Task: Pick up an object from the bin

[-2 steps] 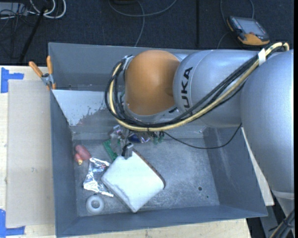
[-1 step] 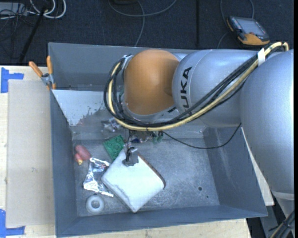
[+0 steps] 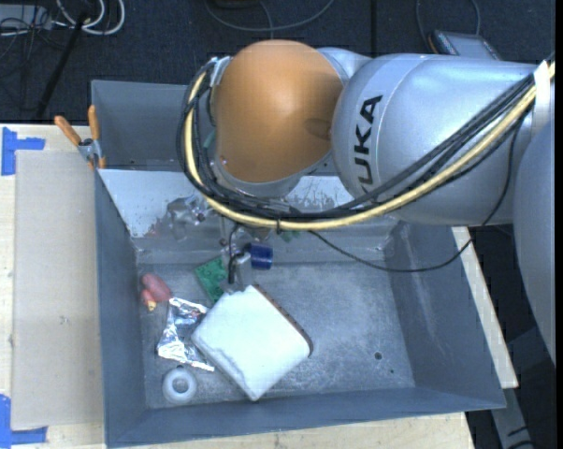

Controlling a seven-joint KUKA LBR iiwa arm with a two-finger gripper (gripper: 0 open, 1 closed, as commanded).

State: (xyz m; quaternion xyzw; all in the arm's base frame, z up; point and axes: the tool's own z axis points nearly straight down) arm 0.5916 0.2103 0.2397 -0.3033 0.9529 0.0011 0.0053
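Note:
My gripper (image 3: 233, 266) hangs under the arm's wrist, low over the back middle of the bin floor. A small green flat piece (image 3: 209, 275) lies just to its left, and a small blue piece (image 3: 260, 255) sits just to its right; I cannot tell whether either touches the gripper. A large white rectangular block (image 3: 252, 342) lies directly in front of the gripper, its near corner almost under it.
Crumpled silver foil (image 3: 180, 331) lies against the white block's left side. A small red and pink thing (image 3: 155, 291) rests near the left wall, and a white ring (image 3: 179, 384) lies in the front left corner. The arm's big body covers the bin's back.

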